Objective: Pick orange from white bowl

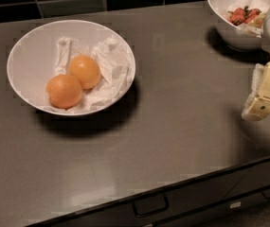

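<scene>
The white bowl (28, 56) stands on the left part of the grey counter, lined with crumpled white paper. Two round orange fruits lie in it, touching. The orange (84, 71) is the paler, yellower one, toward the bowl's middle. A deeper, redder-orange fruit (64, 91) lies in front of it and to its left. My gripper (259, 103) hangs at the far right edge of the view, above the counter, far to the right of the bowl and holding nothing that I can see.
A second white bowl (229, 30) with red fruit stands at the back right, just behind the gripper. A dark tiled wall runs along the back. The counter's front edge (172, 181) has drawers with handles below it.
</scene>
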`<state>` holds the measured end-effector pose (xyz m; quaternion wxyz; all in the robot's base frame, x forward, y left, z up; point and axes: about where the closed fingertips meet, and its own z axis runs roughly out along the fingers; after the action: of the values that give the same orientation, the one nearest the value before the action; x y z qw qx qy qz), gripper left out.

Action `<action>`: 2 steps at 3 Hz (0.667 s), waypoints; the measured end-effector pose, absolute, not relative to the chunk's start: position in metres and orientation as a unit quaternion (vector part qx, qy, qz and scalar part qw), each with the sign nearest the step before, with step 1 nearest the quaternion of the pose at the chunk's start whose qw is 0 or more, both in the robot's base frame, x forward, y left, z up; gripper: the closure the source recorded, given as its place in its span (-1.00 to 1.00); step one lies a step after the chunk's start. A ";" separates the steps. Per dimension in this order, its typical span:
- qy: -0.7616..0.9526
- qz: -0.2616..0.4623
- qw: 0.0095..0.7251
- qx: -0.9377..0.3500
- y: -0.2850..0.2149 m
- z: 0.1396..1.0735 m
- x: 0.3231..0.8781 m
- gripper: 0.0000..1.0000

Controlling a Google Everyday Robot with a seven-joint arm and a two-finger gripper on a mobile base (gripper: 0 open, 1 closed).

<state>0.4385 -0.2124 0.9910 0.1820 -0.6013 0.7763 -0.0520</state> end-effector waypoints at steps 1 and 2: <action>0.776 -0.052 0.182 -0.601 -0.212 0.991 0.439 -1.00; 0.747 -0.075 0.197 -0.630 -0.192 1.013 0.450 -1.00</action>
<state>0.4499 -0.1919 1.0132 0.1972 -0.6299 0.7474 -0.0754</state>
